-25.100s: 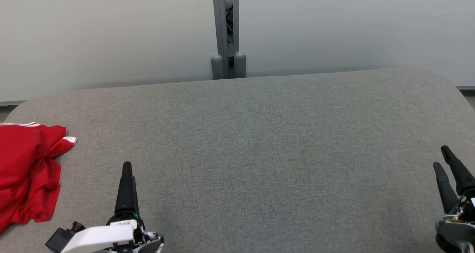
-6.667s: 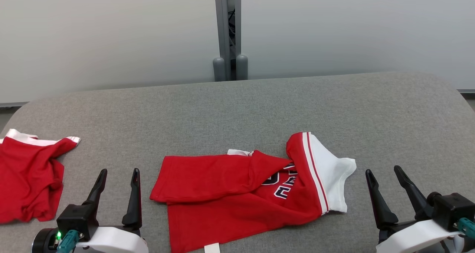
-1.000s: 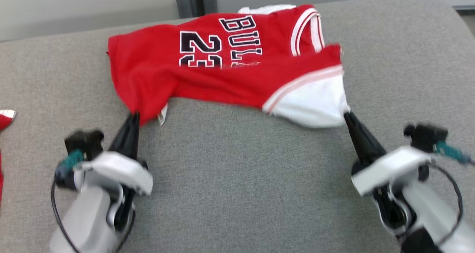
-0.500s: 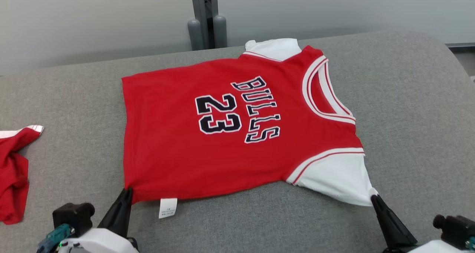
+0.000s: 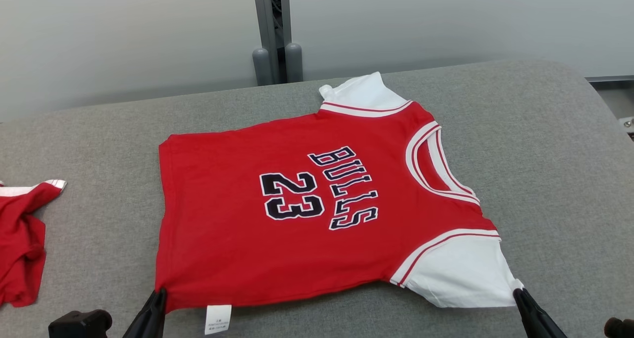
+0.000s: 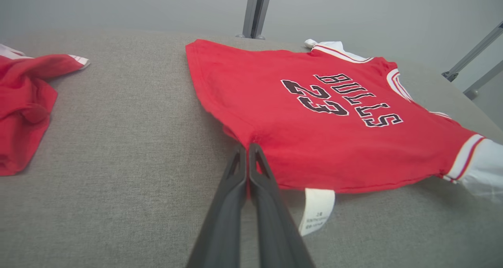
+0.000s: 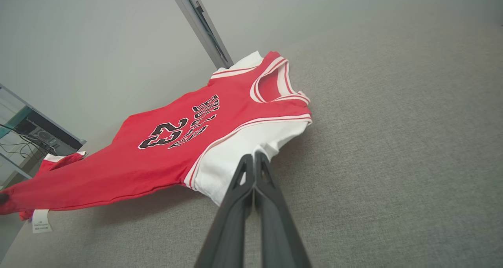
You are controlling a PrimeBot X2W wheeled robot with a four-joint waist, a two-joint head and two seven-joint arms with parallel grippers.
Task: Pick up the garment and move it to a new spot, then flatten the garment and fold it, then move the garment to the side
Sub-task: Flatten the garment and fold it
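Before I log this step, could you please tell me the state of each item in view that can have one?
jersey: spread face up on the table, near edge seemingly raised a little.
left gripper: jaws shut on the jersey's hem corner.
right gripper: jaws shut on the jersey's white sleeve tip.
second red garment: crumpled, lying apart at the left.
care label: sticking out below the hem.

Soft, even light coming from above, scene looking bright. Faint shadow lying under lifted edge of garment (image 7: 165,158), lower left of right wrist view. Head view rendering sharp. Wrist views bowing at edges.
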